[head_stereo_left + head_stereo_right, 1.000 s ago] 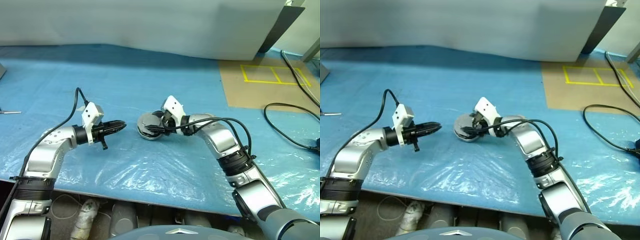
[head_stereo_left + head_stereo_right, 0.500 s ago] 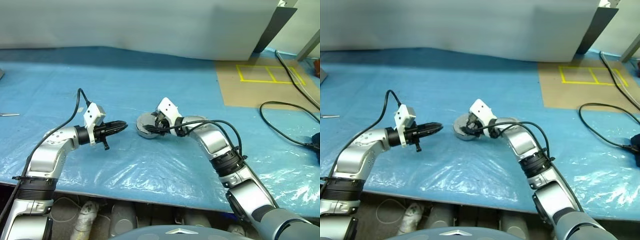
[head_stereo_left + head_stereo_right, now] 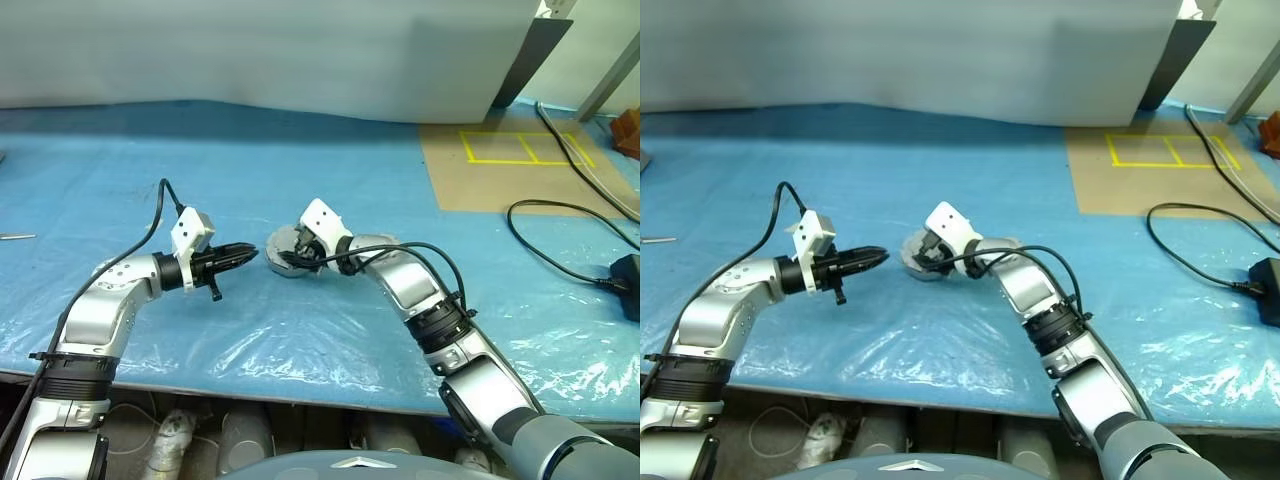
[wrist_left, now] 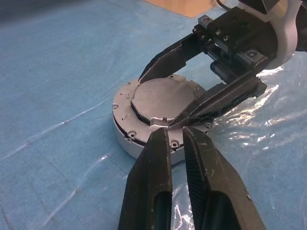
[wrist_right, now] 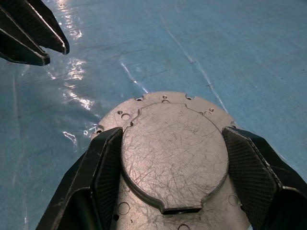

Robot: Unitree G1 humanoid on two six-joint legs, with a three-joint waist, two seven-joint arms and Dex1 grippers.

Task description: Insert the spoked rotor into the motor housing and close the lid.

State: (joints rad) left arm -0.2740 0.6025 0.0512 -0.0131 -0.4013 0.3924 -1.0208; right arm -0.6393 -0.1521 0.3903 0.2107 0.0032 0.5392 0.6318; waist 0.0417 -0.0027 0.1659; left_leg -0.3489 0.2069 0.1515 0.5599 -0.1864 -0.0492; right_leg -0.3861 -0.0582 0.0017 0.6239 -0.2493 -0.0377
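The motor housing (image 4: 125,125) is a round silver metal body resting on the blue sheet in the middle of the table. Its upward face is a flat, scratched grey plate (image 5: 172,163) ringed by screw holes. No ribs show, so I cannot tell whether that plate is the lid. The spoked rotor is hidden. My right gripper (image 5: 172,134) reaches in from the right, shut on the raised plate with one finger along each side. My left gripper (image 3: 250,255) hovers just left of the housing, shut and empty, pointing at its rim.
A crinkled blue plastic sheet (image 3: 300,330) covers the table. At the back right lies a brown board with yellow tape (image 3: 520,150). A black cable and plug (image 3: 575,262) lie at the right. The table's front edge runs close below both arms.
My right gripper has slid the housing a little left, closer to the left gripper's tips. The left arm has held still. The head camera has panned slightly right.
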